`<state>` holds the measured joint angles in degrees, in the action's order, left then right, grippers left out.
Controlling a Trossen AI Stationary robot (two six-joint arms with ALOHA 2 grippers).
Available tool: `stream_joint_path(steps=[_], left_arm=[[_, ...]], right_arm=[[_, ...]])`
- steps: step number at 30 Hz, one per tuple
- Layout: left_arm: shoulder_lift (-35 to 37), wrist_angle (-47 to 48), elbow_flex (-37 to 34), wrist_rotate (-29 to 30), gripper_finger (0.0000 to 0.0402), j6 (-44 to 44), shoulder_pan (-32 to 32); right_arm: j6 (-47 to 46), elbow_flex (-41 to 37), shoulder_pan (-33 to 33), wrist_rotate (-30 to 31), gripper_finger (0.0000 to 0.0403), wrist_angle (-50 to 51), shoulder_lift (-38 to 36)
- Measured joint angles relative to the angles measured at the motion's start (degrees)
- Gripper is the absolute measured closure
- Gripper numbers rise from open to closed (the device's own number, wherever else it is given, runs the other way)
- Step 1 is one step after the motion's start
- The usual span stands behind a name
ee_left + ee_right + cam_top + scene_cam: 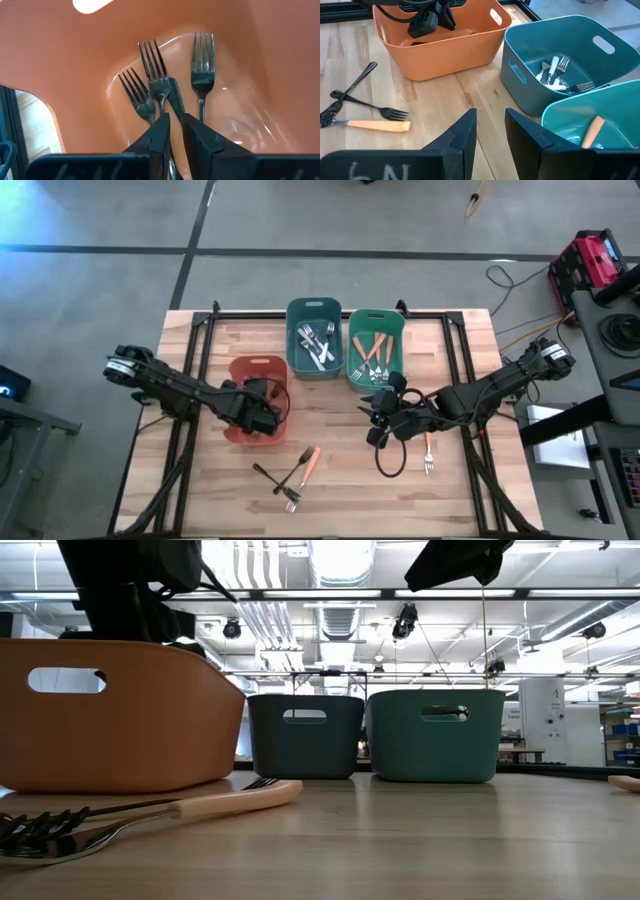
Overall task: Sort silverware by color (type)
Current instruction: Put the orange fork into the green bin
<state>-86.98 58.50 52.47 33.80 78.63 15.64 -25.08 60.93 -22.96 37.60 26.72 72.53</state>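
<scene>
While the left gripper (174, 131) hangs inside the salmon bin (240, 370), its fingers (159, 134) stand a narrow gap apart over the handle of a dark fork (156, 75); whether they pinch that handle or have just let go I cannot tell; two more dark forks (202, 60) lie flat on the bin floor beside it, so this bin looks to be the place for the bronze kind.

Blue bin (300, 315) sits just beside the salmon bin, on its far right side; white-handled pieces (318, 345) piled in it. Green bin (395, 325) next along, touching or nearly touching the blue one; orange-handled pieces (372, 352) inside.

Right gripper (490, 131) hovers over bare table near the green bin's front corner, well right of the salmon bin; fingers slightly apart, nothing between them; probably waiting or lining up its next pick.

Unsorted yet: a small crossed cluster on the table in front of the salmon bin, dark forks (367, 105) mixed with one orange-handled fork (375, 125); one more orange-handled fork (428, 452) lies alone farther right, beside the right arm.

Judgement: sorting is mostly done; four or so pieces are left; the crossed pile may drag together when one piece is lifted.
</scene>
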Motion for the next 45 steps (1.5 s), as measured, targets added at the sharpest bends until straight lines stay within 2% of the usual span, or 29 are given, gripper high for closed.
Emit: stream_joint_path(steps=[8,14,19,25,28,31,33,35,38,41,45], left_arm=[[0.1,0.1,1.5,0.3,0.0366,-4.4,0.1],[1.3,0.5,4.4,4.0,0.0365,-13.9,0.5],[4.9,0.6,4.9,5.7,0.0365,-23.0,0.5],[12.0,1.4,4.7,8.5,0.0365,-30.9,0.6],[15.3,-1.3,4.6,10.8,0.0365,-36.6,1.0],[18.4,-8.8,3.4,11.1,0.0365,-46.6,1.5],[20.3,-17.0,1.3,8.6,0.0365,-55.8,2.3],[22.3,-26.5,-1.8,3.2,0.0365,-65.4,2.7],[25.4,-43.1,-7.8,-8.3,0.0366,-76.8,2.7],[27.7,-57.6,-13.2,-15.6,0.0366,-84.2,2.3],[30.0,-66.3,-17.3,-16.2,0.0366,-87.4,1.4]], right_arm=[[-0.6,0.0,0.0,0.0,0.031,0.0,0.0],[-5.2,0.0,0.5,-0.1,0.031,0.0,0.0],[-10.4,0.0,1.6,-0.5,0.031,0.1,0.0],[-15.8,0.0,4.3,-7.9,0.031,0.3,0.0],[-17.8,0.0,5.7,-11.2,0.031,0.4,0.0],[-19.1,0.0,6.5,-13.8,0.031,0.5,0.0],[-20.5,0.0,6.5,-16.4,0.031,0.8,0.0],[-22.2,0.0,6.5,-18.8,0.031,1.3,0.0],[-25.8,0.0,6.3,-22.3,0.031,3.7,0.0],[-30.3,0.0,6.3,-24.7,0.031,7.8,0.0],[-36.8,0.0,5.6,-25.9,0.031,14.7,0.0]])
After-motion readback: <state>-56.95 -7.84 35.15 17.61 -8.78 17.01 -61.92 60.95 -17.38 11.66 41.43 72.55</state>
